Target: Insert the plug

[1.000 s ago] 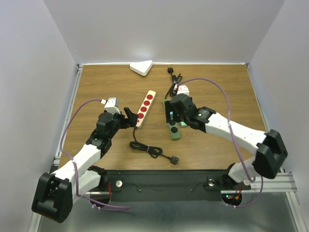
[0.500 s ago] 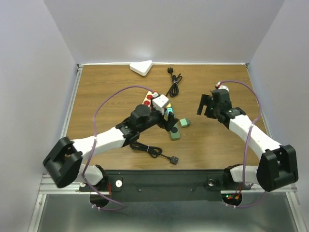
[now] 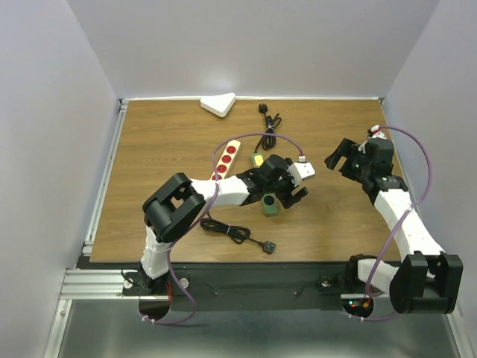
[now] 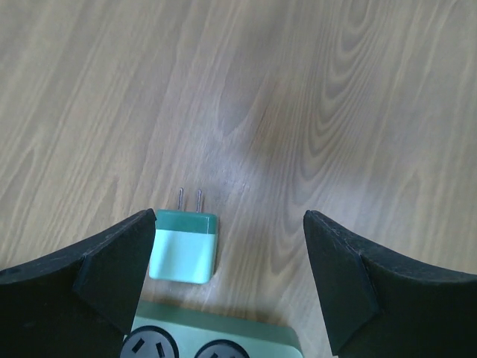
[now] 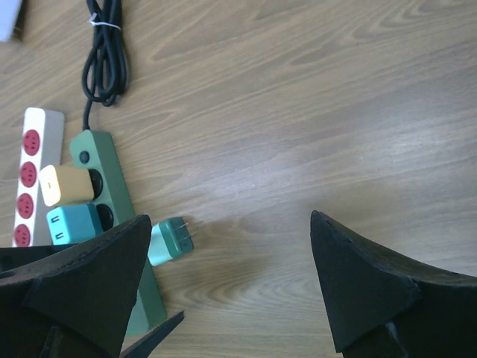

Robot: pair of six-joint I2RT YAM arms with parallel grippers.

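A small green-and-mint plug (image 4: 183, 245) lies loose on the wooden table, prongs pointing away from the green power strip (image 4: 223, 337) just beside it. My left gripper (image 4: 231, 276) is open and empty above it, with the plug close to the left finger. In the top view my left gripper (image 3: 289, 195) covers the plug and part of the strip (image 3: 269, 206). My right gripper (image 3: 335, 158) is open and empty, off to the right. The right wrist view shows the plug (image 5: 171, 240) next to the strip (image 5: 112, 190), which holds a yellow plug (image 5: 65, 183) and a teal plug (image 5: 74, 221).
A white strip with red sockets (image 3: 226, 159) lies left of the green one. A bundled black cable (image 3: 268, 123) and a white triangular device (image 3: 218, 104) sit at the back. A coiled black cord (image 3: 235, 233) with its plug lies near the front edge.
My right gripper has pulled away from the green strip to the right side, leaving the green plug on the table. My left arm has swung from the left over the strip and plug.
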